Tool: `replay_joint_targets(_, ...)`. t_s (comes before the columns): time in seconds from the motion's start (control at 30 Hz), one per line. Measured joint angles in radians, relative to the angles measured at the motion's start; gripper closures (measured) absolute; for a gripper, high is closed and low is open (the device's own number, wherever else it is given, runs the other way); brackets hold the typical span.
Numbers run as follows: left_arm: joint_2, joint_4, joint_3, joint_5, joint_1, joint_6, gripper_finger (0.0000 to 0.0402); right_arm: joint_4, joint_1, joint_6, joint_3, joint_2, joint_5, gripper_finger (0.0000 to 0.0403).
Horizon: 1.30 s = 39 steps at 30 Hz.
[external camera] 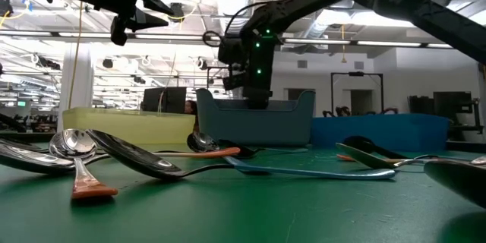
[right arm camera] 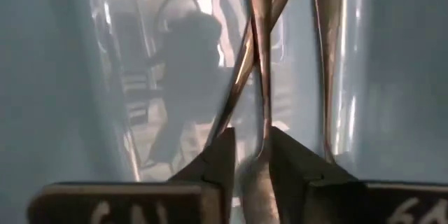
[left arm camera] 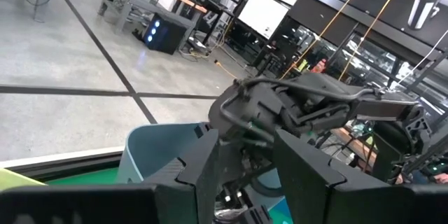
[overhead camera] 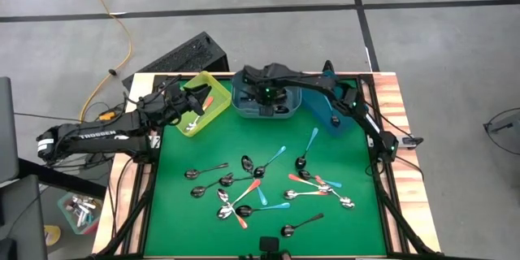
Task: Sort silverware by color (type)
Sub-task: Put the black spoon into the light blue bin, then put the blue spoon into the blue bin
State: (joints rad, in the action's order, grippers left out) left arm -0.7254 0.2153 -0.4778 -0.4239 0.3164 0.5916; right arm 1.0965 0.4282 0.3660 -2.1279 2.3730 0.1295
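Note:
Several spoons (overhead camera: pixel 260 183) lie scattered on the green mat, with orange-red, teal-blue or plain metal handles. My right gripper (overhead camera: pixel 264 101) points down inside the grey-blue bin (overhead camera: pixel 244 106) and is opening around a plain metal spoon (right arm camera: pixel 262 98). Two more metal spoons (right arm camera: pixel 325 56) lie in that bin. My left gripper (overhead camera: pixel 197 101) hovers open and empty above the yellow-green bin (overhead camera: pixel 213 89), high in the low view (external camera: pixel 125 26). An orange-handled spoon (overhead camera: pixel 207 101) lies in the yellow-green bin. My right gripper (right arm camera: pixel 250 161) has the plain metal spoon's shaft (right arm camera: pixel 264 136) loose between its two fingers. It comes from above, pointing down into the grey-blue bin (external camera: pixel 288 121). The spoon runs on past the fingertips, in line with the fingers. Whether its far end rests on the bin I cannot tell.
A blue bin (overhead camera: pixel 325 114) stands to the right of the grey-blue one, all three along the mat's far edge. The spoons crowd the mat's middle and near part. Bare mat (overhead camera: pixel 175 211) lies at the near left. Wooden table borders (overhead camera: pixel 402 179) flank the mat.

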Motion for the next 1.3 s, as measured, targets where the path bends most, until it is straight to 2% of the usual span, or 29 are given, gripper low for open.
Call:
replay_joint_targets(0.2,0.000,0.000,0.000,0.025,0.000,-0.021,0.0281,0.095,0.006,0.009,-0.146,-0.002,-0.006,0.0239)
replay_joint_targets(0.27,0.000,0.000,0.000,0.027,0.000,-0.022,0.0281,0.115,0.012,-0.003,-0.204,-0.008,-0.051,0.0228)
replay_joint_targets(0.33,0.000,0.003,0.000,0.027,0.000,-0.021,0.0281,0.120,0.030,-0.015,-0.226,-0.045,-0.147,0.0222)
replay_joint_targets(0.43,0.005,0.009,0.000,0.027,0.000,-0.021,0.0281,0.130,0.051,0.018,-0.219,-0.150,-0.227,0.0222)
replay_joint_targets(0.57,0.017,0.005,0.001,0.022,0.000,-0.022,0.0281,0.238,0.073,0.053,-0.219,-0.269,-0.251,0.0229)
replay_joint_targets(0.67,0.023,0.011,0.001,0.015,0.000,-0.024,0.0281,0.285,0.085,-0.094,-0.218,-0.346,-0.261,0.0235)
replay_joint_targets(0.77,0.021,0.010,0.001,0.008,0.000,-0.025,0.0281,0.384,0.088,-0.301,-0.220,-0.407,-0.189,0.0240)
replay_joint_targets(0.83,0.021,0.010,0.001,-0.003,0.000,-0.025,0.0281,0.485,0.081,-0.347,-0.218,-0.424,-0.142,0.0242)
replay_joint_targets(1.03,0.022,0.015,0.001,-0.015,0.000,-0.020,0.0281,0.472,0.000,-0.499,-0.049,-0.559,-0.078,0.0249)
replay_joint_targets(1.17,0.021,0.014,0.001,-0.019,0.000,-0.011,0.0281,0.461,-0.030,-0.643,0.165,-0.669,0.014,0.0254)
replay_joint_targets(1.3,0.021,0.015,0.001,-0.022,0.000,-0.004,0.0281,0.474,-0.077,-0.815,0.408,-0.793,0.030,0.0255)
